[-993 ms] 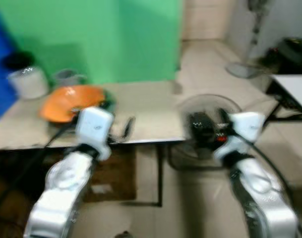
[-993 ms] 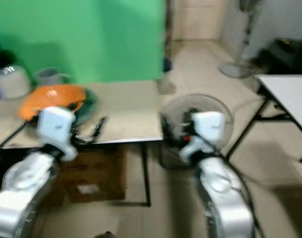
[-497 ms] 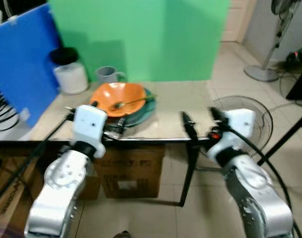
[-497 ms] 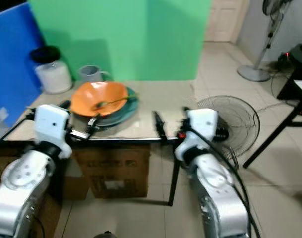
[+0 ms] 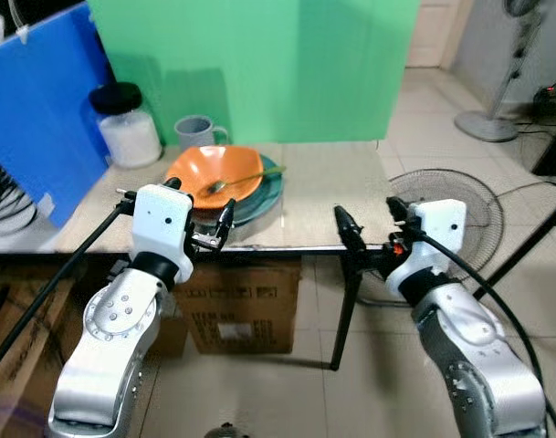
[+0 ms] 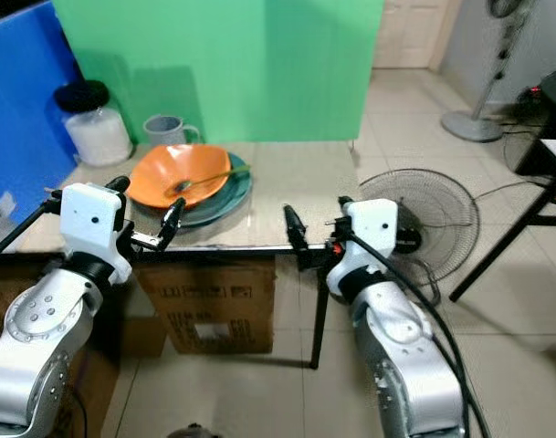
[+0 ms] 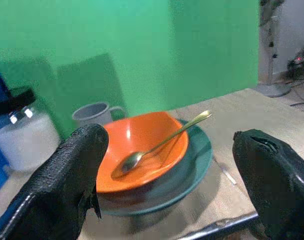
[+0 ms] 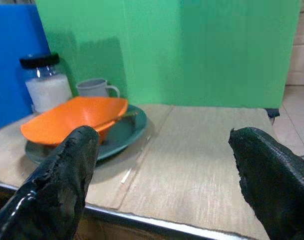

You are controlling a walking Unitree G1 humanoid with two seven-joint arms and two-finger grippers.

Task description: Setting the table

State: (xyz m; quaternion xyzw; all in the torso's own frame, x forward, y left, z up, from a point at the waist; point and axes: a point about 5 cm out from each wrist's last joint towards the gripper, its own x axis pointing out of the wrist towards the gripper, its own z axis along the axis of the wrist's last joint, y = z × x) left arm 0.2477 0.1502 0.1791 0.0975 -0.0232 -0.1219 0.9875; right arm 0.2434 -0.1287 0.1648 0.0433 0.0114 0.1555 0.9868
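Orange bowl (image 5: 214, 173) with spoon (image 5: 244, 180) on teal plate (image 5: 265, 192); left gripper (image 5: 197, 212) and right gripper (image 5: 371, 225) at table edge (image 5: 287, 246), jaws spread, empty.

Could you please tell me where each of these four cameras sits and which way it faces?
Left eye view: on the head, looking forward and down at the table; both silver arms show, with left gripper and right gripper at the near edge.
Right eye view: beside it, same scene slightly shifted, same arms.
Left wrist view: looks between its open black fingers at the orange bowl holding a spoon, on a teal plate.
Right wrist view: looks along its open fingers across the table.
Shared: all four show bowl, plate, grey mug and jar.
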